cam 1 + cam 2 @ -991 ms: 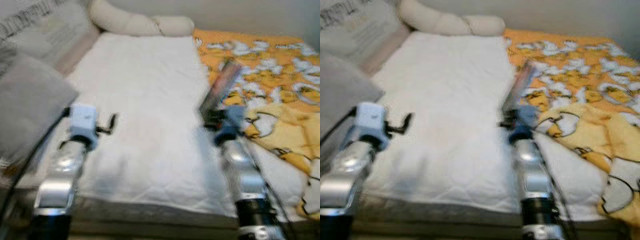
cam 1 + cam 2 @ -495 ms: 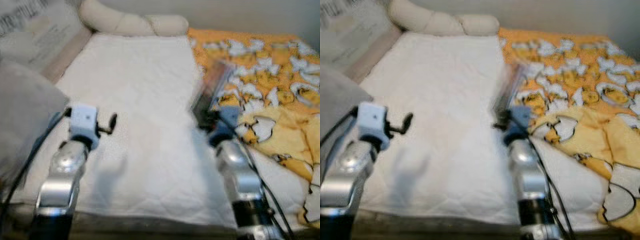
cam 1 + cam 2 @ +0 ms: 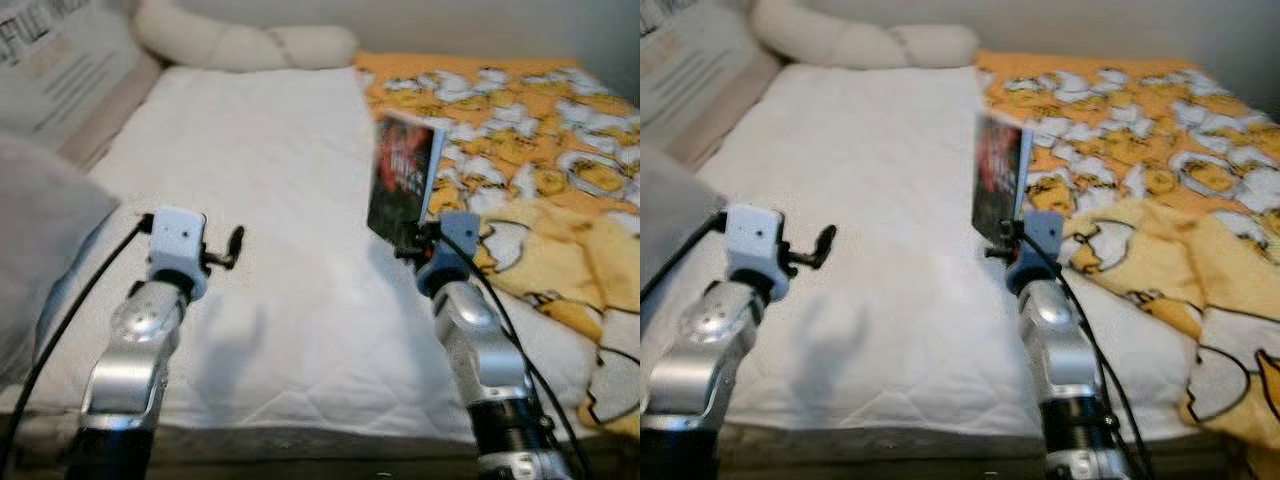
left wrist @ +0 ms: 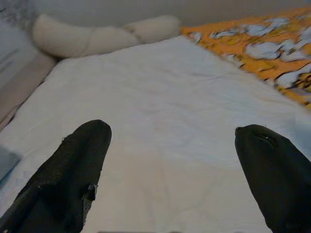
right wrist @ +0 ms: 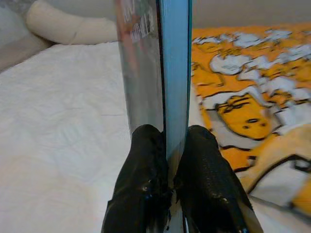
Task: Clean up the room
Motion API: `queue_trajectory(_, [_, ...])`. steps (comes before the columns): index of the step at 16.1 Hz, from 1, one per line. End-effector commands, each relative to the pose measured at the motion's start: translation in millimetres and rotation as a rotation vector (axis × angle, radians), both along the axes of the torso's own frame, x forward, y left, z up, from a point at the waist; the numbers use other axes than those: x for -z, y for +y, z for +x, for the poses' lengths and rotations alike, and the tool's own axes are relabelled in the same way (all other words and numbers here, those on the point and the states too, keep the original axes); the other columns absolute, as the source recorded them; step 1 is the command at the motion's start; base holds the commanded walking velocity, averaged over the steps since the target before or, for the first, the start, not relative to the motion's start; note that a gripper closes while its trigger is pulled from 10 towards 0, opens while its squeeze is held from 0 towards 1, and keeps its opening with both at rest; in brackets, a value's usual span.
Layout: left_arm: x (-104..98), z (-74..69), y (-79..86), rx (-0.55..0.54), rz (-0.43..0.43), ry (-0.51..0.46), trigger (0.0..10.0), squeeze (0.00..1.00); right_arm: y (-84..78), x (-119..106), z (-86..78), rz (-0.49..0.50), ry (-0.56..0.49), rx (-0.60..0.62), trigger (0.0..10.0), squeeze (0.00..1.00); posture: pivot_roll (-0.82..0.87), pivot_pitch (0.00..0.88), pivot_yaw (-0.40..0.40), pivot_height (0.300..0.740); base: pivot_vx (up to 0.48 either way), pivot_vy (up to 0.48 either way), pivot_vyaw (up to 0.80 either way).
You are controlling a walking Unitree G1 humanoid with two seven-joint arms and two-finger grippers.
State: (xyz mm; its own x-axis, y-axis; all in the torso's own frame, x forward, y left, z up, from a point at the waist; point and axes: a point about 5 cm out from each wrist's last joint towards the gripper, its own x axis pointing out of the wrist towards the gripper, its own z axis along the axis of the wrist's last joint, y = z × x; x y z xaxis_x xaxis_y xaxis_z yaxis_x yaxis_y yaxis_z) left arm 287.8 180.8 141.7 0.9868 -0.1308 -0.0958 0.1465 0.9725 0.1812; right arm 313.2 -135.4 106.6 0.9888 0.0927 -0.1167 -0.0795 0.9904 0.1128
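A thin book (image 3: 403, 178) with a dark red-and-black cover stands upright above the bed, and my right gripper (image 5: 167, 160) is shut on its lower edge. From the right wrist the book's blue spine (image 5: 175, 73) rises between the two black fingers (image 5: 143, 179). My left gripper (image 4: 170, 170) hovers open over the white mattress (image 3: 260, 190), with nothing between its fingers (image 4: 73, 170). In the left eye view the left gripper (image 3: 232, 250) sits at the left, the right gripper (image 3: 410, 240) at the right.
An orange and yellow cartoon-print blanket (image 3: 540, 180) covers the bed's right side. A long cream bolster (image 3: 240, 45) lies at the head. A grey pillow (image 3: 35, 230) and a printed cushion (image 3: 55, 65) lie on the left. The bed's front edge (image 3: 300, 440) is close below.
The book in my right gripper has turned from a slanted pose to upright, its cover now facing me. The camera has shifted; the left arm has moved level.
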Motion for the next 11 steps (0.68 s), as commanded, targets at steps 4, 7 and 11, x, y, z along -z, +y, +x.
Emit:
queue_trajectory(4, [-1.7, 0.0, 5.8, -0.018, 0.014, -0.004, 10.0, 0.0, 3.7, -9.6, 2.2, 0.015, -0.041, -0.006, 10.0, 0.0, -0.02, 0.0, -0.013, 0.74, 0.0, 0.371, 0.0])
queue_trajectory(7, [-1.6, 0.3, 6.1, -0.019, 0.016, -0.003, 10.0, 0.0, 4.0, -9.7, 2.2, 0.017, -0.041, -0.007, 10.0, 0.0, -0.02, 0.0, -0.012, 0.74, 0.0, 0.38, 0.0])
queue_trajectory(11, [-1.7, 0.4, 6.3, -0.021, 0.017, -0.003, 10.0, 0.0, 3.8, -9.8, 2.1, 0.018, -0.041, -0.008, 10.0, 0.0, -0.02, 0.0, -0.012, 0.74, 0.0, 0.38, 0.0])
